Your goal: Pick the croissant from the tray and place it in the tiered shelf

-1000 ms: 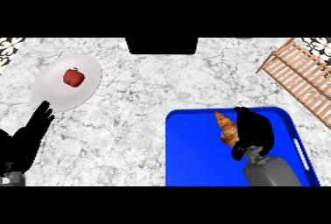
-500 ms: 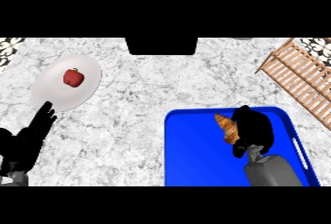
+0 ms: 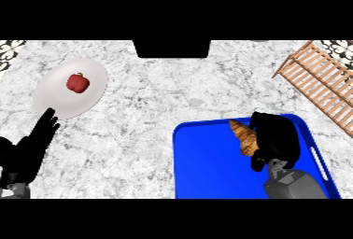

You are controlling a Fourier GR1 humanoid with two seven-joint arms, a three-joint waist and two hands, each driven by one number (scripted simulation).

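At the near edge, the grey right forearm (image 3: 295, 186) is seen coming in over the blue tray (image 3: 207, 168), which is laid on the marble table (image 3: 172, 98). At the lower left, the left hand (image 3: 26, 151) is kept open and at rest, its fingers straight and pointed toward the white plate (image 3: 59, 100). A little farther, the right hand (image 3: 277, 139) is curled on the croissant (image 3: 242, 136): the right side of the croissant is covered by the black fingers, and the thumb is bent at its near end. The croissant is still lying in the far part of the tray. On the plate a small red fruit (image 3: 78, 82) is placed. Farthest, at the upper right, the wooden tiered shelf (image 3: 322, 80) is found, well apart from the tray.
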